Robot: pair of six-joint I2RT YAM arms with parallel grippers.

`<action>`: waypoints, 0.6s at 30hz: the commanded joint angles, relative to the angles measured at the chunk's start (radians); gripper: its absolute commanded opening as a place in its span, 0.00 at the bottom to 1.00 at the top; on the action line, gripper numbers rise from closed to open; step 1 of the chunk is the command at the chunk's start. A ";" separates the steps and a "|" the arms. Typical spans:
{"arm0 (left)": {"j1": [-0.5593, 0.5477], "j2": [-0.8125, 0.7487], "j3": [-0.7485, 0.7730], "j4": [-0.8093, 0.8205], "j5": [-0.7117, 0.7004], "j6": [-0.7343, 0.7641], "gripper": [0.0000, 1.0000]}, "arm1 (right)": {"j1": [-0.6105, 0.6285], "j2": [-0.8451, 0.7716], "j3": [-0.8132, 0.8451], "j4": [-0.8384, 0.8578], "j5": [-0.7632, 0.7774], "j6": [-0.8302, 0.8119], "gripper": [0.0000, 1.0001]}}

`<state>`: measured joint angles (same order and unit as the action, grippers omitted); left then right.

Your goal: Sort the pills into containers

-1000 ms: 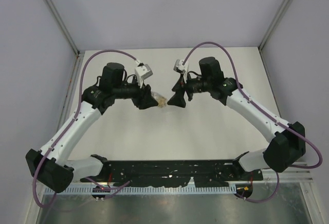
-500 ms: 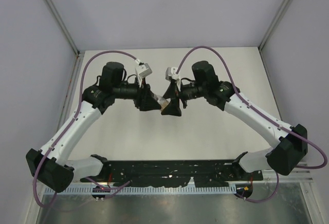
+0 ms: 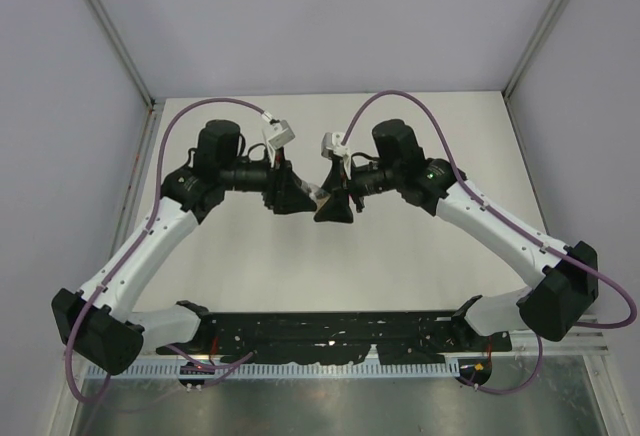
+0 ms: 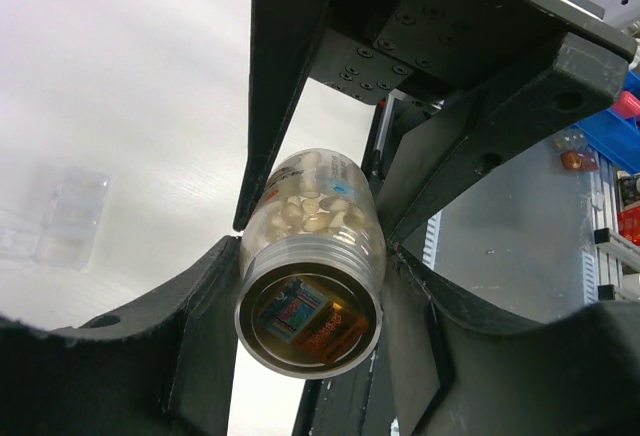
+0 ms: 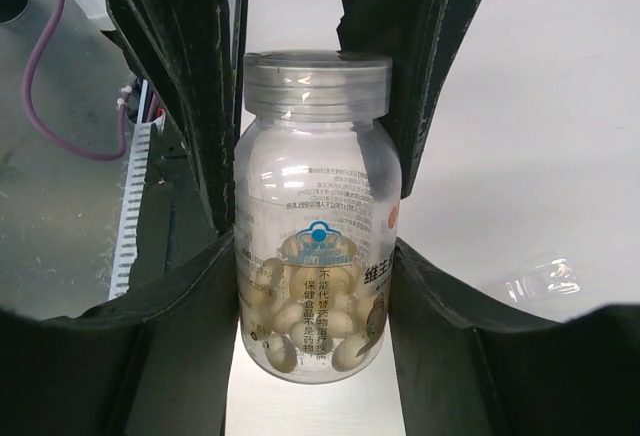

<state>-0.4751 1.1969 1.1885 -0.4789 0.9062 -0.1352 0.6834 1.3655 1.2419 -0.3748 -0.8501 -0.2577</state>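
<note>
We see both arms meeting mid-table (image 3: 400,256) around one clear bottle (image 5: 315,186) part-filled with pale pills (image 5: 310,316). The left gripper (image 4: 310,256) clamps its cap (image 5: 318,86) end; the right gripper (image 5: 315,286) grips the body. We judge that opening is in hand: next, let go with the left gripper and back it off, leaving the bottle in the right.

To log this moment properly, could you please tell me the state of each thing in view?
bottle: capped, gripped by both grippers.
cap: on the bottle.
pills: inside the bottle, filling part of it.
left gripper: shut on the bottle at its cap end.
right gripper: shut on the bottle's body.
clear box: lying on the table; open or shut, cannot tell.
</note>
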 commanded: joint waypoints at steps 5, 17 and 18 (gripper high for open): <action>0.021 -0.048 -0.007 0.023 0.025 0.022 0.60 | 0.005 -0.031 0.036 -0.039 -0.004 -0.054 0.06; 0.044 -0.100 0.083 -0.250 0.056 0.354 0.97 | 0.005 -0.028 0.053 -0.188 -0.105 -0.110 0.05; 0.043 -0.103 0.077 -0.245 0.053 0.361 0.96 | 0.005 -0.026 0.057 -0.196 -0.113 -0.110 0.06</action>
<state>-0.4316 1.1110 1.2301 -0.6384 0.9257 0.0917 0.6853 1.3655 1.2423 -0.5354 -0.9005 -0.3397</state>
